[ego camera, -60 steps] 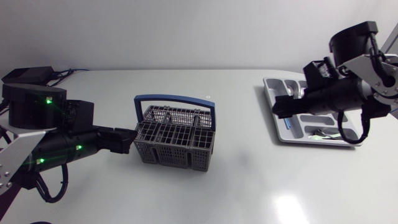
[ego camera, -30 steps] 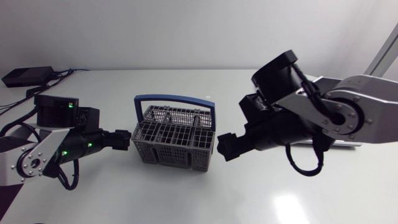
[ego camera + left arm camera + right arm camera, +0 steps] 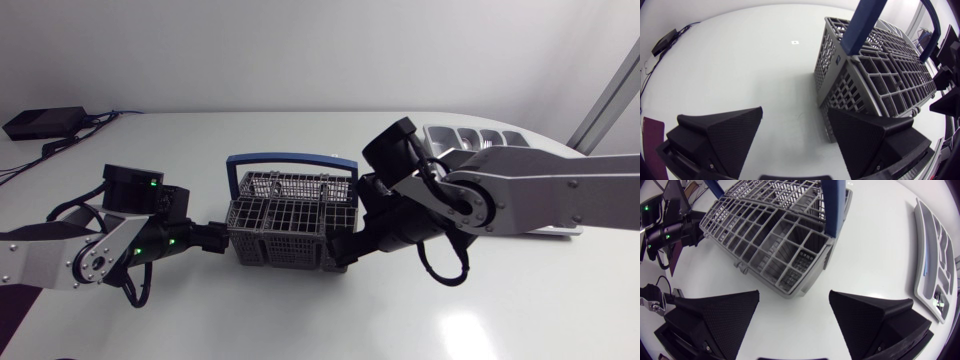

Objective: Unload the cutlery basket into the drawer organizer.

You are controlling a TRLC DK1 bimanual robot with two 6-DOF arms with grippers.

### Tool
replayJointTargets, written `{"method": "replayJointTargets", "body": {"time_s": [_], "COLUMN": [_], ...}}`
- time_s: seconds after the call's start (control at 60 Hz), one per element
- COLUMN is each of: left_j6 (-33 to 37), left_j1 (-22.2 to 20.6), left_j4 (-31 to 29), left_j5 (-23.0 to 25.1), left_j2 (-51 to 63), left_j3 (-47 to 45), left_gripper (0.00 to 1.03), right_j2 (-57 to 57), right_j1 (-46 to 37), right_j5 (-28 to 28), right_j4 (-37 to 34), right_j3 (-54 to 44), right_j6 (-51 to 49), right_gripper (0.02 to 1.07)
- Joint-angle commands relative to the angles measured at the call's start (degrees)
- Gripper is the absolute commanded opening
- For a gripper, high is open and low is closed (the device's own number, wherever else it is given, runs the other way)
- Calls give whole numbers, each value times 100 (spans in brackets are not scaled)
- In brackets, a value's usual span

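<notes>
The right gripper [image 3: 345, 250] has swung away from the organizer [image 3: 498, 137] over to the right side of the basket [image 3: 290, 218], and the left gripper [image 3: 218, 238] has come closer to its left side.

The cutlery basket [image 3: 285, 228] is matt grey plastic lattice with a smooth blue handle [image 3: 290, 160], the table [image 3: 300, 320] beneath it smooth, faintly glossy white, the drawer organizer [image 3: 935, 255] beyond it smooth pale plastic, and the left gripper [image 3: 794, 111] and right gripper [image 3: 794, 293] beside it matt black, fine-grained.
</notes>
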Motion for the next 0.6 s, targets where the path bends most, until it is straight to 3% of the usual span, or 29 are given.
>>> {"method": "replayJointTargets", "body": {"time_s": [0.0, 0.583], "left_j6": [-8, 10], "left_j1": [-82, 103], "left_j4": [56, -102], "left_j5": [-41, -102], "left_j2": [50, -434], "left_j3": [76, 32], "left_gripper": [92, 92], "right_j2": [130, 543], "right_j1": [-194, -326], "right_j5": [102, 93], "right_j4": [76, 208], "right_j3": [99, 248], "right_j6": [132, -17], "right_gripper": [102, 102]}}
